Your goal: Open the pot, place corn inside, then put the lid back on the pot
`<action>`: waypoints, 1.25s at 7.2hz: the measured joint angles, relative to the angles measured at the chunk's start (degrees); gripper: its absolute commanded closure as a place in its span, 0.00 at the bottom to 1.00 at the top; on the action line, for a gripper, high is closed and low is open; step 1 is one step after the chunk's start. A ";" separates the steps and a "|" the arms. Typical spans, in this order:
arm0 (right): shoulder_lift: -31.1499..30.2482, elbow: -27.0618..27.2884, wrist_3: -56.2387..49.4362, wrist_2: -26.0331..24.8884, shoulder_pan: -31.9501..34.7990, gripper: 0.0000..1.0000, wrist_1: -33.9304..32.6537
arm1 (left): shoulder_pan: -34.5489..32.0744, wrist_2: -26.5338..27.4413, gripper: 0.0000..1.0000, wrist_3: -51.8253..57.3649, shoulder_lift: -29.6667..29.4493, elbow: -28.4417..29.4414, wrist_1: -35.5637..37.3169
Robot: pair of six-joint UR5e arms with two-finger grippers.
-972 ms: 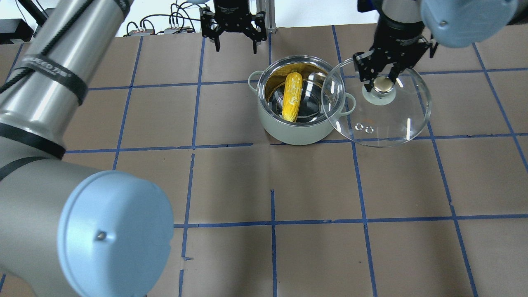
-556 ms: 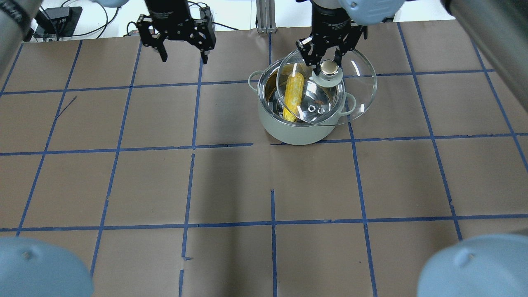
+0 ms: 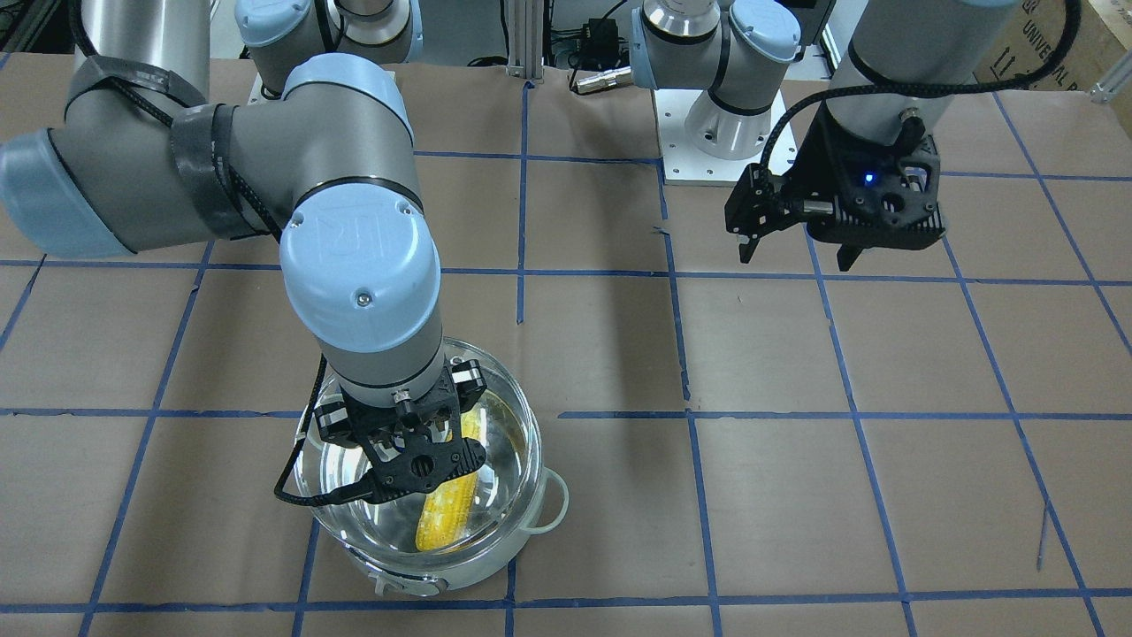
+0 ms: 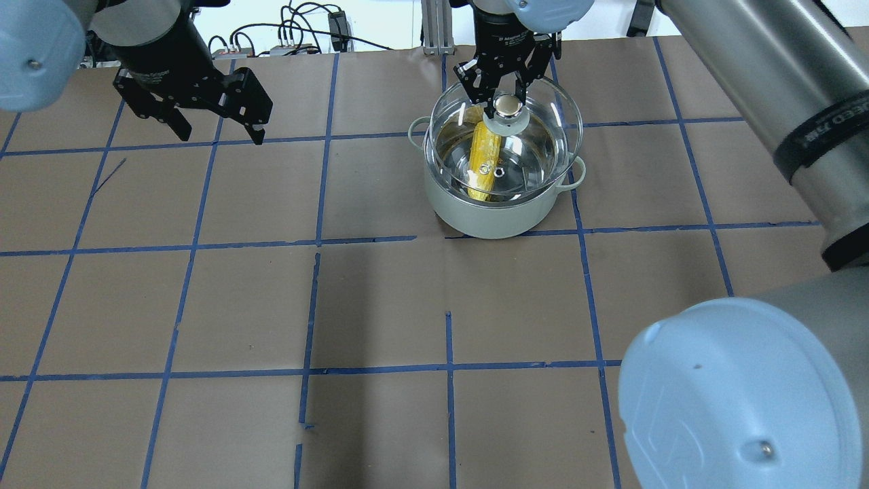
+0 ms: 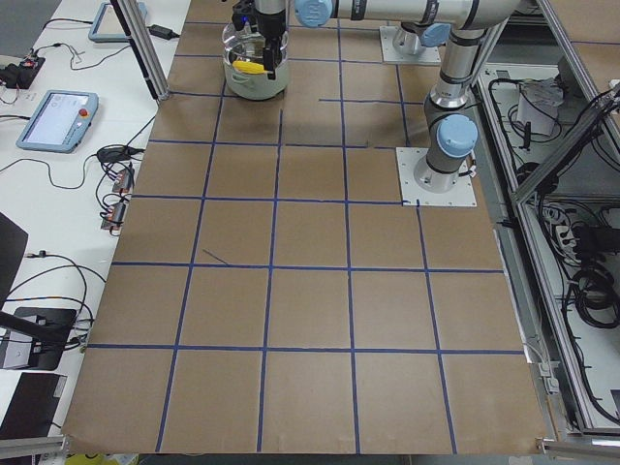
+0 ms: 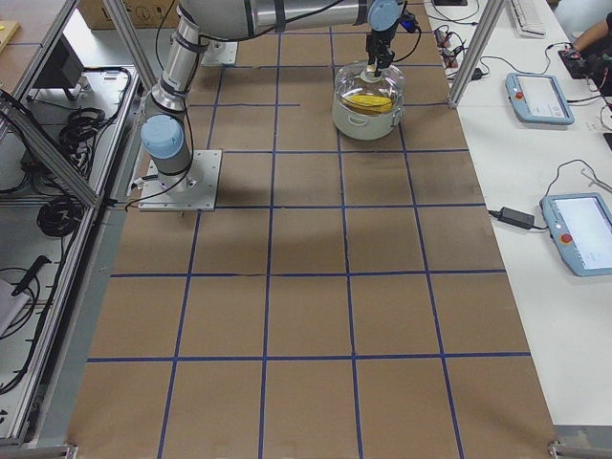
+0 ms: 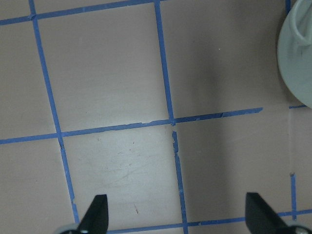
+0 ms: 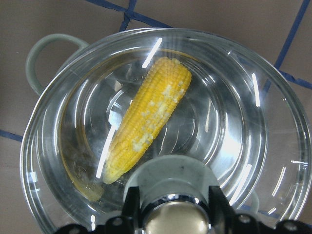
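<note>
The steel pot stands at the far middle of the table. The yellow corn lies inside it, seen through the glass. My right gripper is shut on the knob of the clear glass lid and holds it over the pot's mouth, shifted slightly to the far side. I cannot tell whether the lid touches the rim. The right wrist view shows the lid, the corn and one pot handle. My left gripper is open and empty, left of the pot.
Brown paper with a blue tape grid covers the table. In the left wrist view the pot's wall is at the right edge. Cables and small devices lie beyond the far edge.
My right gripper has carried the lid leftward, from beside the pot's right side to over its mouth. My left gripper has moved left, away from the pot.
</note>
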 measured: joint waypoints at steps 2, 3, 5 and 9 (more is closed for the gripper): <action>1.32 -0.22 -0.02 0.28 0.52 0.64 -0.10 | -0.12 -0.06 0.00 -2.45 1.30 -0.11 -0.21; 1.98 -0.24 0.01 0.30 1.08 0.64 -0.24 | -0.16 -0.12 0.00 -2.44 1.06 -0.67 -0.14; 3.00 -0.28 -0.19 0.29 1.53 0.64 -0.51 | -0.14 -0.13 0.00 -2.36 -0.42 -0.61 0.19; 3.79 -0.47 -0.82 0.16 1.47 0.64 -0.87 | -0.10 0.10 0.00 -2.31 -0.75 -0.86 0.33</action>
